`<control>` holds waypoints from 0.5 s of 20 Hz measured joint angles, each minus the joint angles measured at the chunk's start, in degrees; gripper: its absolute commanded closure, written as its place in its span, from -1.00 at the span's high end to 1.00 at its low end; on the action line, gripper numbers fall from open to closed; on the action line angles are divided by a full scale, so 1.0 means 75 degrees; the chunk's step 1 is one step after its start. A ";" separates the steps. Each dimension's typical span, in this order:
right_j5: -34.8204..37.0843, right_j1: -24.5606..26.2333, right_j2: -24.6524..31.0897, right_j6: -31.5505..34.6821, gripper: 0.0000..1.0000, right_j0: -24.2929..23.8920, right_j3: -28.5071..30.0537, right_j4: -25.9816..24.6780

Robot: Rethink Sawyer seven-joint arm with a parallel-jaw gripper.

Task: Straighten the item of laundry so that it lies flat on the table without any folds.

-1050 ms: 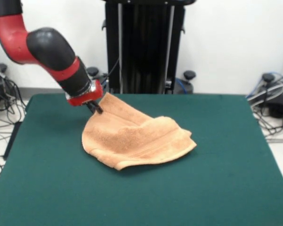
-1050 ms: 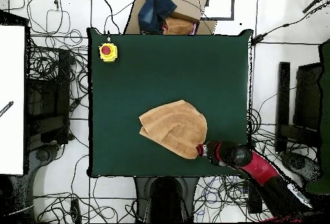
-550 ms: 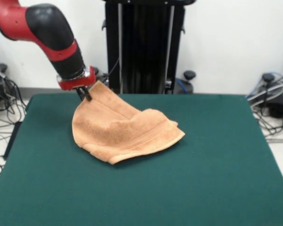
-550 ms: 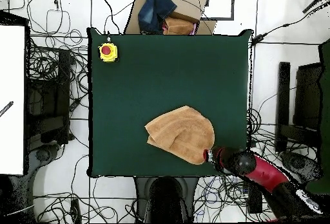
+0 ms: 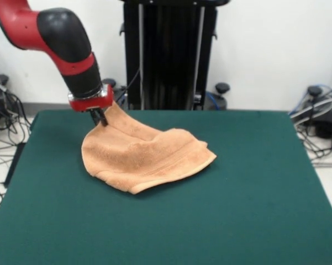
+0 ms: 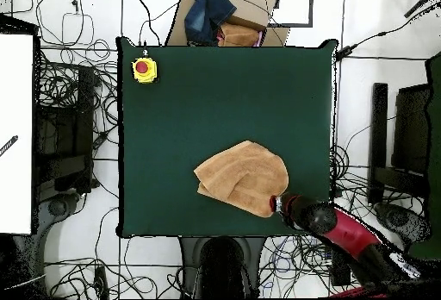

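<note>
- white walls and a tall black stand back the scene; loose cables lie on the pale floor round the tabletop, a wide rectangle with a dark green, cloth-like matte top.
- towel: light orange-tan terry, nubbly pile, folded over itself into a rounded, lopsided mound with one point drawn upward.
- a woven band shows as a raised line running along the towel's lower fold in the front view.
- jaws: dark, narrow tips under a red collar on the black-and-red arm; they are pinched together on the towel's raised corner.
- from that pinched corner the cloth slopes away and down, its bulk resting on the tabletop below and to one side of the jaws.
- in the front view the towel's far tip lies well apart from the jaws, pointing away from them along the tabletop.
- the overhead view shows the jaws touching the towel at its edge closest to the arm, near the tabletop rim.
- only the overhead view shows a yellow box with a red button at a corner well apart from the jaws.
- it also shows a cardboard box holding dark blue cloth beyond the tabletop edge farthest from the jaws.
- only the front view shows the corner lifted clear of the surface.
</note>
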 measured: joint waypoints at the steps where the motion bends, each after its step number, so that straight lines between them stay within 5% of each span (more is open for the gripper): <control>1: 0.0000 0.0039 0.0001 0.0000 -1.00 -0.0002 -0.0006 0.0022; 10: 0.0000 -0.0807 -0.0291 0.0005 -1.00 0.0373 0.0794 0.0371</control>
